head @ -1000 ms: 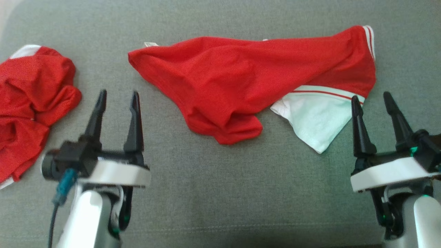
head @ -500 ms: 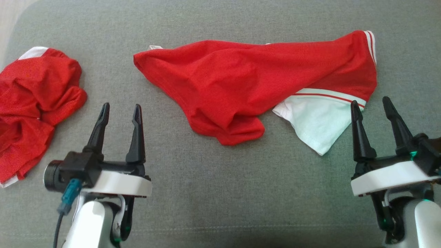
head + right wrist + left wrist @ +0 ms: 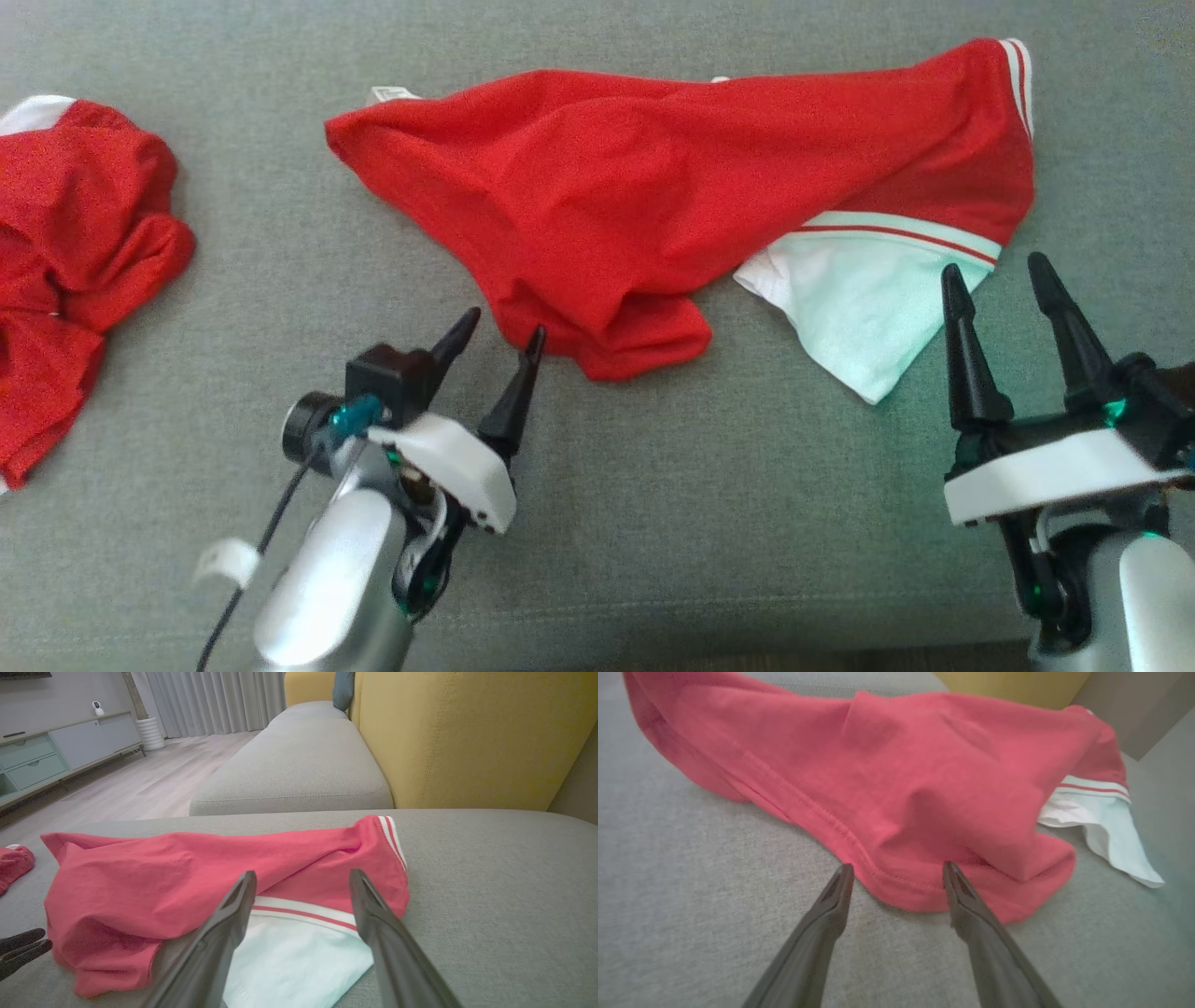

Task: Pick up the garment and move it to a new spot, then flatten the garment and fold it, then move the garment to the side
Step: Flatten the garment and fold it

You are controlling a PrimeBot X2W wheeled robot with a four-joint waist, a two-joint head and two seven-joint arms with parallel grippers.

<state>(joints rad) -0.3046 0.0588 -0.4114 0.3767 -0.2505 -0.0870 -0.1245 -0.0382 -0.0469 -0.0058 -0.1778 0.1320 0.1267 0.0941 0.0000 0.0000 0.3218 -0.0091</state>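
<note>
The left gripper (image 3: pixel 506 322) is spread, the red garment (image 3: pixel 653 177) lying right at its fingertips. It should slide one finger under the rumpled hem, then pinch firmly. The right gripper (image 3: pixel 993 266), also spread, has the white part (image 3: pixel 859 317) just ahead.

The garment (image 3: pixel 653 187) is bright red, with a plain white panel (image 3: pixel 859 317) and, between the two, a white band (image 3: pixel 896 233) carrying one thin red stripe. Its cuff (image 3: pixel 1018 79) repeats the white-and-red stripes, and its small label (image 3: pixel 387 93) is white. Left of the garment, a second cloth (image 3: pixel 75 243) is red with a white edge. The sofa cushion (image 3: pixel 653 523) is plain grey weave and the backrest (image 3: pixel 467 732) is mustard yellow. The left gripper (image 3: pixel 504 325) and right gripper (image 3: pixel 993 265) have black fingers (image 3: pixel 513 397) and white shells. The left one has a teal plug (image 3: pixel 350 417).
</note>
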